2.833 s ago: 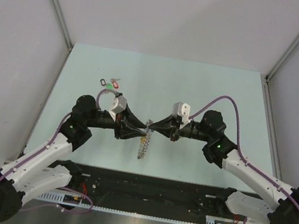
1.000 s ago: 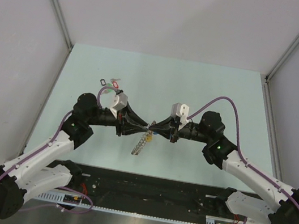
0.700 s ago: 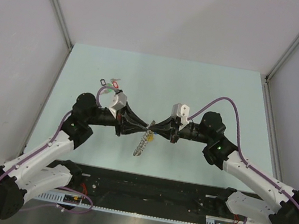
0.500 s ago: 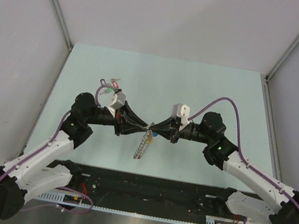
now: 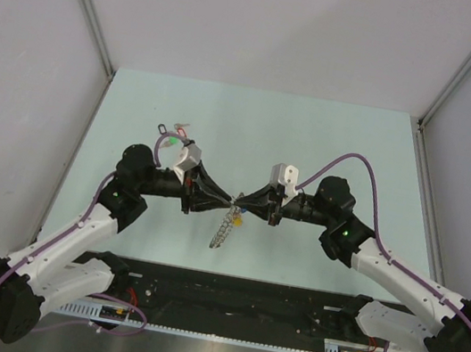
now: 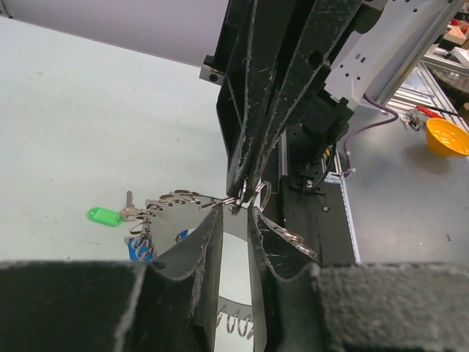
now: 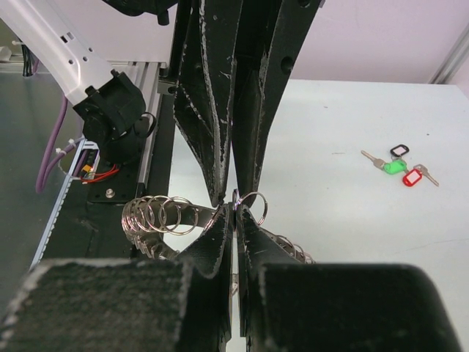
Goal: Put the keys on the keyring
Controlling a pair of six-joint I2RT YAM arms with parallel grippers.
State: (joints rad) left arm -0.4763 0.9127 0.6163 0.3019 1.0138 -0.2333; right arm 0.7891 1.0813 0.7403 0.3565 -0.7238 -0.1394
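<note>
The keyring, a grey band strung with wire loops, hangs between the two grippers over the table's middle. My right gripper is shut on its top edge, beside a small ring. My left gripper faces it tip to tip, its jaws a little apart on either side of the right gripper's tip, with nothing clearly clamped between them. The keyring's loops curve off to the left. The green-tagged key lies on the table beyond them, and the blue tag peeks out behind the loops.
A bunch of three keys tagged black, green and red lies on the pale green table at the back left, also seen in the right wrist view. A black rail runs along the near edge.
The left gripper has shifted a little toward the back of the table, and its jaws have narrowed slightly. The hanging keyring has tilted leftward at its lower end. The right gripper stays shut.
</note>
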